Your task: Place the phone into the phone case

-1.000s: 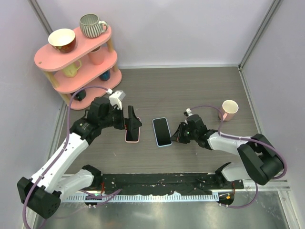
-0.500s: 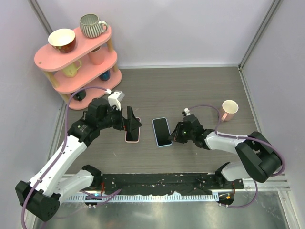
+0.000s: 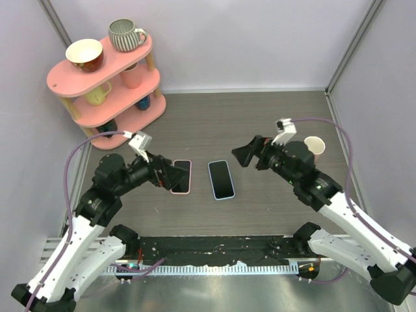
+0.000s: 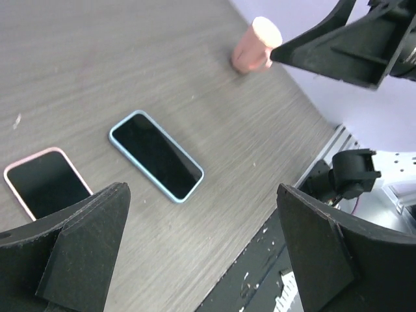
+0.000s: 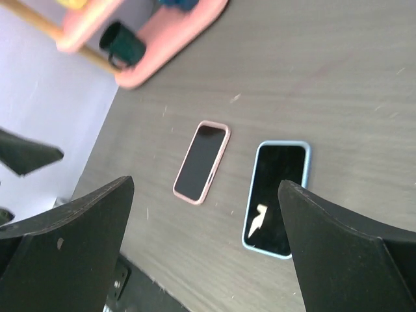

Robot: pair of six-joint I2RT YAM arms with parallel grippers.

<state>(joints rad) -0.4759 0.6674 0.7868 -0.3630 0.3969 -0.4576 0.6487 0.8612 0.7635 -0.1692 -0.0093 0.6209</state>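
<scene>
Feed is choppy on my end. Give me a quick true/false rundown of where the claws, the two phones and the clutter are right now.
1. Both claws are open and hold nothing. True: the left claw and the right claw are both spread wide above the table.
2. The pink-edged phone lies on top of the blue-edged phone. False: the pink-edged phone and the blue-edged phone lie flat side by side, apart, screens up.
3. A pale cup stands on the table near the right arm. True: the pale cup.
4. The top shelf of the pink rack is bare. False: the pink rack carries a striped mug and a red cup on top.
</scene>
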